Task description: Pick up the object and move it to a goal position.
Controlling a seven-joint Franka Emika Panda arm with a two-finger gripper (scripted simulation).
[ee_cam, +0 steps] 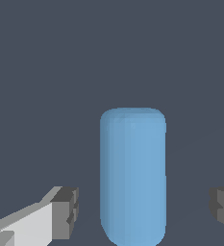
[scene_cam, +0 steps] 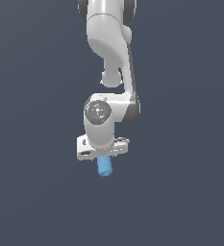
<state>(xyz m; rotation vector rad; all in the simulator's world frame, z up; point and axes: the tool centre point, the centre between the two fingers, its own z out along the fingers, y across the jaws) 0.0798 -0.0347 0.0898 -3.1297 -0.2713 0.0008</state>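
Observation:
The object (ee_cam: 132, 178) is a small light-blue cylinder with rounded ends, lying on the plain dark-grey floor. In the wrist view it sits between my two fingers, closer to one dark finger pad (ee_cam: 65, 214) than to the other pad (ee_cam: 222, 207), with a gap of floor showing on each side. My gripper (ee_cam: 144, 211) is open and touches nothing. In the exterior view the white gripper (scene_cam: 103, 154) hangs low over the object (scene_cam: 104, 166), whose near end sticks out beneath the hand; the fingers themselves are hard to make out there.
The white arm (scene_cam: 108, 57) reaches down from the top of the exterior view. Around it there is only the uniform dark-grey floor (scene_cam: 31, 192); no goal marker shows.

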